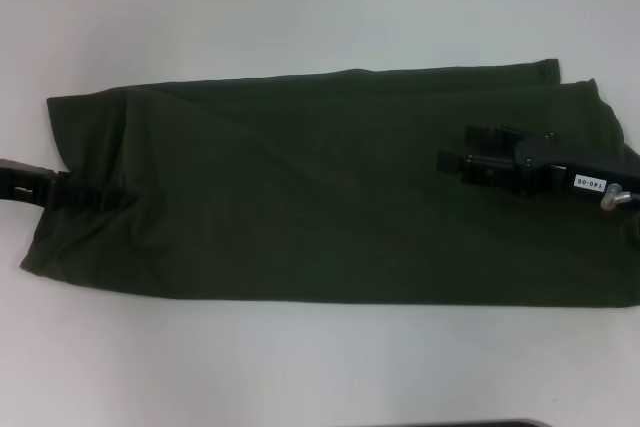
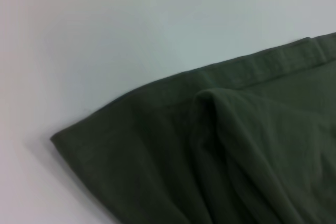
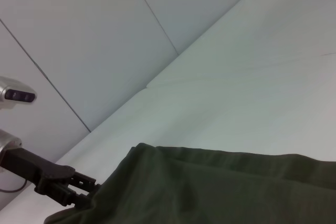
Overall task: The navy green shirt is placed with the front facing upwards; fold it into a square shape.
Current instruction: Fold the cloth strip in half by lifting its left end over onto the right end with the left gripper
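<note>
The shirt (image 1: pixel 330 197) lies on the white table (image 1: pixel 300 7) as a long dark green band, already folded lengthwise, so its long axis runs side to side in front of the robot, from its left to its right. No lettering shows; the face turned up is plain cloth.

The left gripper (image 1: pixel 55 190) sits at the band's left end, its fingers reaching onto the short edge about halfway up. The cloth puckers there and a ridge rises from that spot in the left wrist view, but I'd judge the gripper to be open, not clamped on the shirt, though the fingertips themselves are hard to make out.

Farther along, the right gripper (image 1: pixel 455 160) hangs over the right part of the band, pointing toward the middle, with its fingers spread and nothing between them. Whether it touches the cloth I cannot tell.

To my eye the coming fold must go along that long axis, end to end. The left arm, already at its end, is the nearer one to carry that edge across toward the right.
</note>
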Available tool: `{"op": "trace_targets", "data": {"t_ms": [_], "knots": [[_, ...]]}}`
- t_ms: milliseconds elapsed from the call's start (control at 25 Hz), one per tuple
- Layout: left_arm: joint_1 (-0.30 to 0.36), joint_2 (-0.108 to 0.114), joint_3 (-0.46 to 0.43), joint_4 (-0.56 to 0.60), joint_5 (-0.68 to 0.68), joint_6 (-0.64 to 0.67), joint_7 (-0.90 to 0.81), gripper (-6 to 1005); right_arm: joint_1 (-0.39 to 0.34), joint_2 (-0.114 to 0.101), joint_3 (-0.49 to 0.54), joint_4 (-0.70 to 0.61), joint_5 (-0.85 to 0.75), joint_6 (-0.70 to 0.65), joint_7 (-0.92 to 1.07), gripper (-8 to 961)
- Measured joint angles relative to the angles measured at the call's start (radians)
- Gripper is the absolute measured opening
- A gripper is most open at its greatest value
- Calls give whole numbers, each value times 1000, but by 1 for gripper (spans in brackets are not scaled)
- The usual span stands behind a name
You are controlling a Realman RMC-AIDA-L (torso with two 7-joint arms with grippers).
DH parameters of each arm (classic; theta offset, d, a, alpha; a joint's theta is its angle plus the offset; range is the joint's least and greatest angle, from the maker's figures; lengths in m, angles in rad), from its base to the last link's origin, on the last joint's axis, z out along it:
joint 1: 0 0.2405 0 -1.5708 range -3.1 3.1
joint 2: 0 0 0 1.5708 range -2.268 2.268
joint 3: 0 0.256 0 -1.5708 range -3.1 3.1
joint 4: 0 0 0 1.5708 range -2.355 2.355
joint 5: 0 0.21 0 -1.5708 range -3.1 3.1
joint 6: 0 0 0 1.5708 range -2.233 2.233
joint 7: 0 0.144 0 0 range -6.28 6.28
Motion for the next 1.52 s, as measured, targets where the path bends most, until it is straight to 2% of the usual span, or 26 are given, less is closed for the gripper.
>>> {"op": "trace_targets", "data": {"t_ms": [240, 480, 920, 1240, 1520], "knots": [[-3, -1, -6, 0, 0, -2, 2, 836, 0, 0, 0, 0, 0, 0, 1, 911], [-4, 8, -15, -7, -7, -1, 1, 622, 0, -1, 0, 0, 0, 0, 0, 911], [-4, 5, -12, -7, -4, 0, 3, 383, -2, -2, 0, 0, 0, -5, 0, 912], [-6, 4, -7, -7, -4, 9, 4, 18, -2, -2, 0, 0, 0, -6, 0, 912], [-7, 5, -20, 4, -29, 23, 2, 21, -3, -3, 0, 0, 0, -4, -2, 911]]}}
